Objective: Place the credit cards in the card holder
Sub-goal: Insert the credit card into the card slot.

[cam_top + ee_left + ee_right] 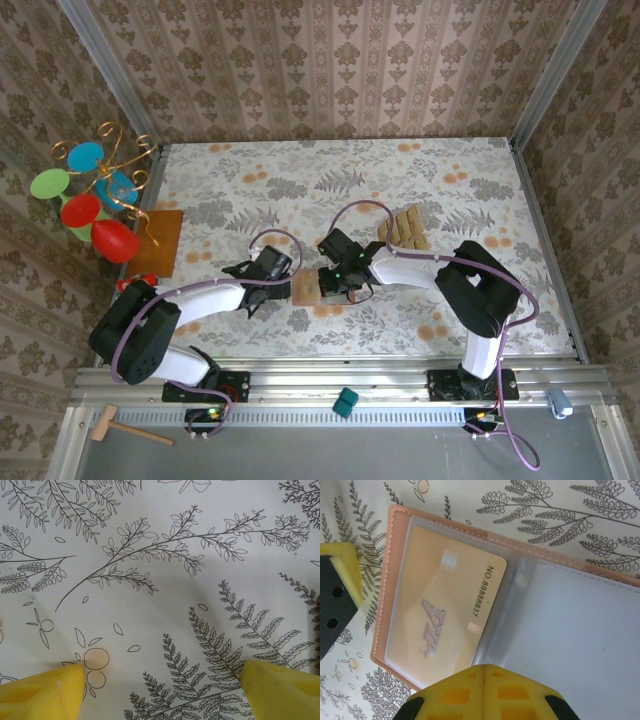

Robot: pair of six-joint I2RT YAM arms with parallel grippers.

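Note:
The card holder (306,289) lies open on the flowered cloth between the two grippers. In the right wrist view its tan inner face (395,540) carries clear plastic sleeves, and one gold credit card (445,610), printed NO.88888837, sits inside the left sleeve. My right gripper (484,669) is shut, its yellow tips together over the sleeves' near edge, with nothing seen between them. More tan-gold credit cards (403,228) lie fanned on the cloth behind it. My left gripper (162,680) is open over bare cloth, just left of the holder; one of its fingers (342,572) shows beside the holder's edge.
An orange-brown board (160,242) with a gold wire stand and coloured discs (95,195) stands at the far left. On the front rail lie a green block (345,402), a wooden mallet (122,428) and a small white-blue object (558,402). Walls enclose the table.

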